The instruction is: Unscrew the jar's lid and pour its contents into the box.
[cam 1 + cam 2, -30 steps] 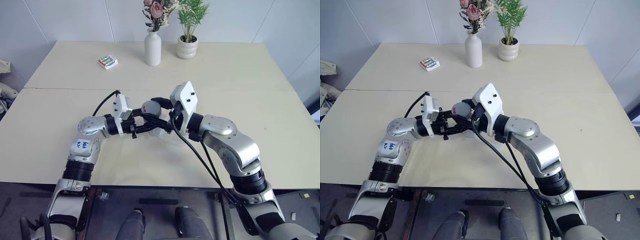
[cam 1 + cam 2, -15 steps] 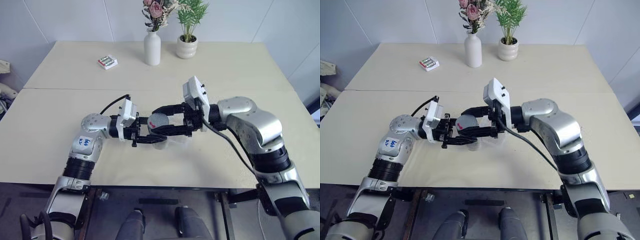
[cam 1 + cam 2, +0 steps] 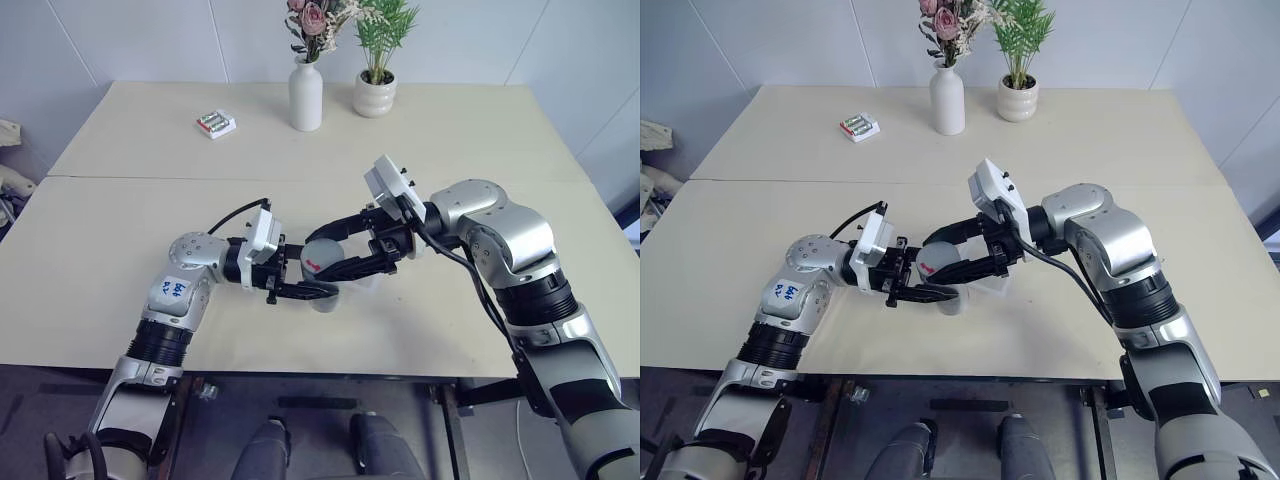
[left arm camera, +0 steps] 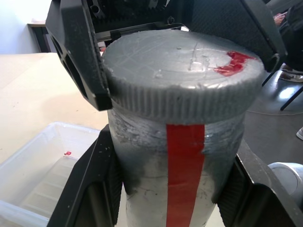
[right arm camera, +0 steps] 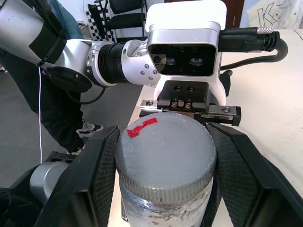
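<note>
Currently my left pincer (image 4: 165, 189) clamps the jar (image 4: 182, 165) body while my right pincer (image 5: 163, 156) pinches its lid (image 5: 163, 156) above the surface (image 3: 120, 230).

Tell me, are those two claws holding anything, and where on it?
Yes, one jar between them. The left gripper clamps its body below the cap, and the right gripper clamps the grey lid by its ribbed rim.

Vase (image 3: 305, 96), potted plant (image 3: 375, 92), battery pack (image 3: 215, 124)
</note>
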`<state>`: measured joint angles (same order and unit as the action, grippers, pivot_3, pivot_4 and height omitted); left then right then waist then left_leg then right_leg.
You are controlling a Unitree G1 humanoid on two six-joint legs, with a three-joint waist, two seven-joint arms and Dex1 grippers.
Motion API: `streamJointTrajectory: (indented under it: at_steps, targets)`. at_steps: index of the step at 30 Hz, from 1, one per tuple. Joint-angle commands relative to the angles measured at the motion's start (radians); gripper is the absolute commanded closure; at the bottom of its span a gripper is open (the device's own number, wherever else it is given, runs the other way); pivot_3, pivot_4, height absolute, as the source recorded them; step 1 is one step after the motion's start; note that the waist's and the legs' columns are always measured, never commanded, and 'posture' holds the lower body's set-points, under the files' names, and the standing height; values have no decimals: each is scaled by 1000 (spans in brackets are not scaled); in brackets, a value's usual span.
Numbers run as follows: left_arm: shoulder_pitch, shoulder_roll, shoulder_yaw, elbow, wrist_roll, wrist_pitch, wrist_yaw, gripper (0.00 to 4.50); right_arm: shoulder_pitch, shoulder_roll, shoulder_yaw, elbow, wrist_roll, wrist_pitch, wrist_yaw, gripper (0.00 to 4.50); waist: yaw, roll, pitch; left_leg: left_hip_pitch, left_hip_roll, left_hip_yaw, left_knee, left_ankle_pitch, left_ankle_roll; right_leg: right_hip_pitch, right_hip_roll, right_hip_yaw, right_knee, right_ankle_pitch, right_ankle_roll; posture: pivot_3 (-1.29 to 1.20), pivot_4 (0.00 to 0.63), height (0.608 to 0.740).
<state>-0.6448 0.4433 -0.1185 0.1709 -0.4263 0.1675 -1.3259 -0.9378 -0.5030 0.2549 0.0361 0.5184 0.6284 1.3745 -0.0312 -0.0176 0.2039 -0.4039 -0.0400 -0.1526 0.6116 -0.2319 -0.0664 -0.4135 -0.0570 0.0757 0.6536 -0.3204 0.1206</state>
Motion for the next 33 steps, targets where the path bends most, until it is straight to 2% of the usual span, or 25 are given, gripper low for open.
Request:
streamJointTrajectory:
  at_steps: [1, 5, 21, 33]
  targets:
    - [2, 5, 40, -16, -2, -2, 48, 2382, 14, 3, -8, -78, 41, 40, 8, 1181, 0, 0, 0, 0, 0, 0, 0, 0, 0, 0, 0, 0, 0, 0, 0, 0, 150, 740]
    - [3, 11, 44, -22, -8, 1, 54, 2382, 48, 2, -24, -113, 38, 37, -14, 14, 2, 0, 0, 0, 0, 0, 0, 0, 0, 0, 0, 0, 0, 0, 0, 0, 150, 740]
    - [62, 74, 83, -118, -43, 63, 64, 2382, 149, -14, -100, -131, -25, -104, -150, 14, 2, 0, 0, 0, 0, 0, 0, 0, 0, 0, -1, 0, 0, 0, 0, 0, 150, 740]
    - [64, 72, 83, -128, -37, 77, 76, 2382, 189, 36, -113, -239, 6, -61, -283, 14, 1, 0, 0, 0, 0, 0, 0, 0, 0, 0, 0, 0, 0, 0, 0, 0, 150, 740]
